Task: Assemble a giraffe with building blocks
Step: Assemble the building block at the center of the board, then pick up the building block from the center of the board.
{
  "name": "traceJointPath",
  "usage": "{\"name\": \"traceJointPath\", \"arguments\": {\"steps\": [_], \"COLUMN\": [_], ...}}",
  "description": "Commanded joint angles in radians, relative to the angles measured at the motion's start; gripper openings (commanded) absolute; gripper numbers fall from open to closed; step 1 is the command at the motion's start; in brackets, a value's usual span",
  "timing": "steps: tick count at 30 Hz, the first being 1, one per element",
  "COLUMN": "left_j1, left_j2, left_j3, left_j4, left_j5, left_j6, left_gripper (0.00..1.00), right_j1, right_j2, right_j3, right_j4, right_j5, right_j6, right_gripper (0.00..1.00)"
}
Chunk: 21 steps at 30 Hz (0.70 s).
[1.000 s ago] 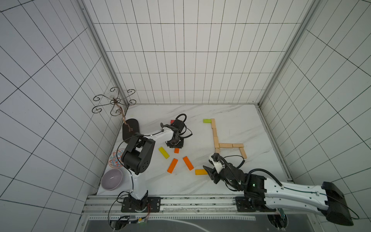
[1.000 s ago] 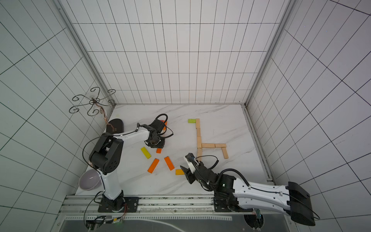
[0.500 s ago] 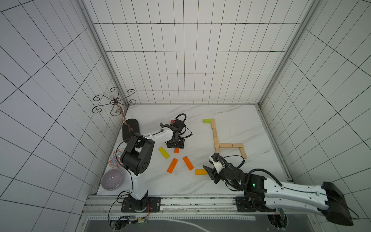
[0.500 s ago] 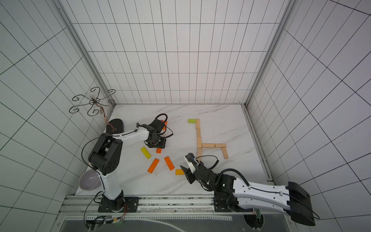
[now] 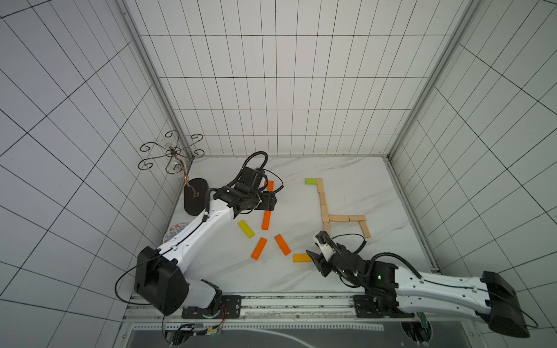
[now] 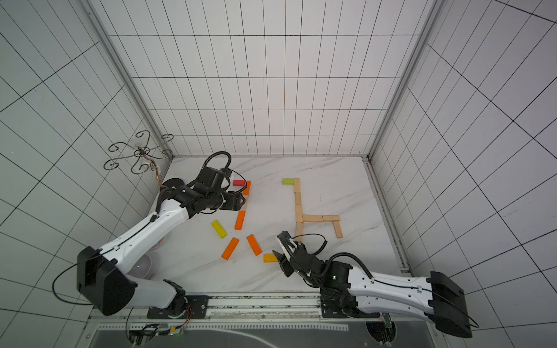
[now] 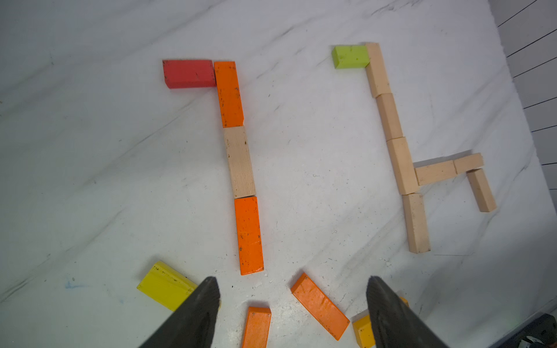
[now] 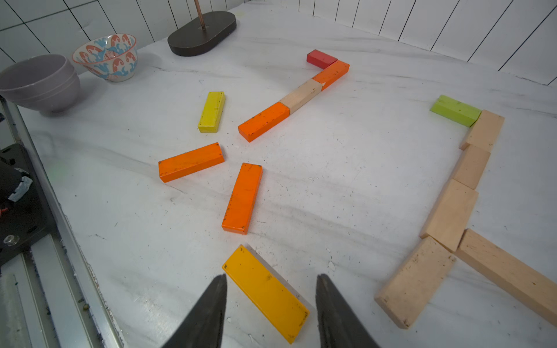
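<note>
The left gripper [image 7: 291,284] hangs with its jaws well apart and nothing between them, over a straight line of building blocks: an orange block [image 7: 248,235], a pale block [image 7: 239,162] and another orange one, with a red block [image 7: 188,73] touching the far end sideways.

The right gripper [image 8: 271,280] also has its jaws apart, straddling one end of an amber block [image 8: 265,293] that lies flat. Whether the fingers touch it I cannot tell. In both top views that block sits low in the centre of the tabletop [image 5: 346,174], near the front rail [image 5: 301,301].

A yellow block [image 5: 245,229] and two loose orange blocks [image 5: 259,248] lie just to its left. Right of centre, pale blocks form a figure [image 5: 324,208] capped by a lime green block [image 5: 311,181].

Bare white marble lies open between the two rows and along the right edge. A dark oval stand base [image 5: 194,195] and two bowls [image 8: 105,57] crowd the left edge. White tiled walls [image 5: 271,90] close three sides.
</note>
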Motion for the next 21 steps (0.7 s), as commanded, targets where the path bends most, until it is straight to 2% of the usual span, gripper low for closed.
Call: {"name": "traceJointPath", "arguments": {"steps": [1, 6, 12, 21], "left_j1": [0.011, 0.016, 0.025, 0.037], "left_j2": [-0.114, -0.321, -0.506, -0.618], "left_j3": [-0.033, -0.154, -0.275, -0.445], "left_j4": [0.005, 0.077, 0.073, 0.042], "left_j5": [-0.006, -0.039, -0.054, -0.070], "left_j6": [0.013, -0.021, -0.105, -0.304], "left_gripper": [0.77, 0.78, 0.80, 0.80], "right_j1": [0.005, -0.004, -0.079, -0.186], "right_j2": [0.026, 0.094, 0.237, 0.490], "right_j3": [0.118, 0.163, 0.232, 0.407], "right_j4": [-0.046, -0.044, -0.032, -0.051], "right_j5": [-0.043, -0.071, -0.154, -0.274], "right_j6": [-0.030, -0.052, -0.059, -0.078], "right_gripper": [0.50, 0.51, 0.50, 0.51]}}
